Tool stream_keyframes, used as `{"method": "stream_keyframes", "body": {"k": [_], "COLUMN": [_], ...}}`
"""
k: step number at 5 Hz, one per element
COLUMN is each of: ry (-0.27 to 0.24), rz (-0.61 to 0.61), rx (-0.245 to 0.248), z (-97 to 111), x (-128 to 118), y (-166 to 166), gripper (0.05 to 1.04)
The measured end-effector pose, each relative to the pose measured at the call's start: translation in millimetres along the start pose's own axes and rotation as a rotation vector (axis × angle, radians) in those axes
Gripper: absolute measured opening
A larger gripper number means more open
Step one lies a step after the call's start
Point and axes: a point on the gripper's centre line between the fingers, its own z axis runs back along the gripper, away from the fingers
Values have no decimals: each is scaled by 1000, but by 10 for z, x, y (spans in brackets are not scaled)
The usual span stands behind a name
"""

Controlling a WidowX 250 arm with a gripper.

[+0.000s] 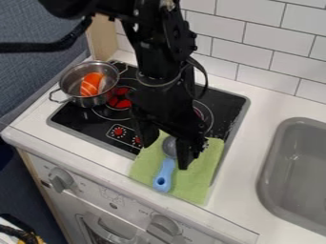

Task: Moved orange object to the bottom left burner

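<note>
The orange thing (92, 84) is in the pot (96, 101), at the left side of the stove (76, 120). The gripper (166, 156) is over the green cloth (197, 178). Its two fingers are wide apart, one on each side of the blue spoon (167, 171), and it holds nothing. I think the job is at its start, before the reach to the orange thing. Next, the gripper should go up, over to the pot, down around the orange thing, then lift it out and put it on the bottom left burner.

The pot hides what is under it, so I can't tell which burner that is. The arm (159, 62) covers the middle of the stove. The arm's base is cut off.
</note>
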Motion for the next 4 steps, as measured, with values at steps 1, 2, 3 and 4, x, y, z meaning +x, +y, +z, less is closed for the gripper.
{"method": "stream_keyframes", "body": {"k": [1, 2, 3, 4], "ry": [20, 22, 6, -20], "rz": [2, 137, 244, 357], "rx": [-1, 27, 71, 121], "z": [-33, 0, 86, 156], "x": [-21, 162, 352, 444], "y": [11, 510, 1017, 1547], "gripper": [1001, 1001, 1001, 1001]}}
